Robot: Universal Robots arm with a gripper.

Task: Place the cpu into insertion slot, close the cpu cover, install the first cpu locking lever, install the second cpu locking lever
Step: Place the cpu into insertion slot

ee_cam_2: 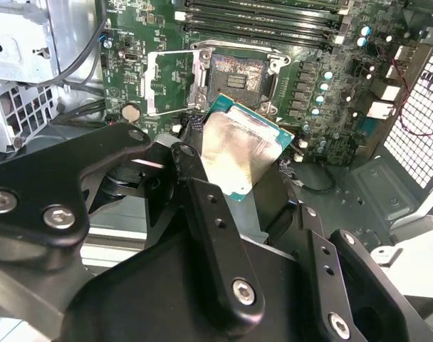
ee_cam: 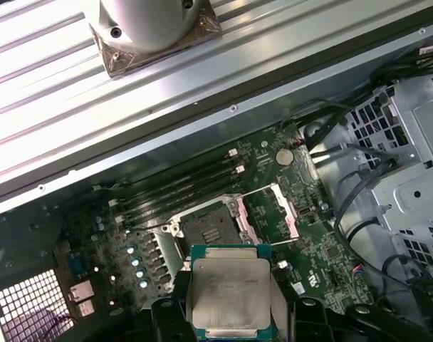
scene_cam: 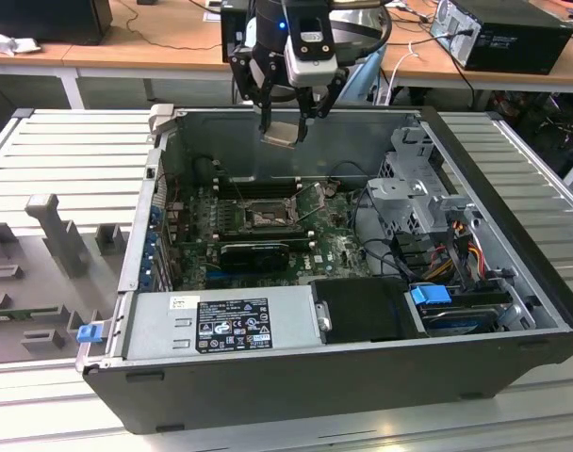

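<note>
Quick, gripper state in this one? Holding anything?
Gripper: shut on the cpu, held up clear of the insertion slot, whose cpu cover lies open.

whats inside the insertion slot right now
No chip: the insertion slot shows its bare dark contact bed, with the cpu cover swung open beside it. The cpu, held above in the gripper, covers part of its rim in both wrist views.
</note>
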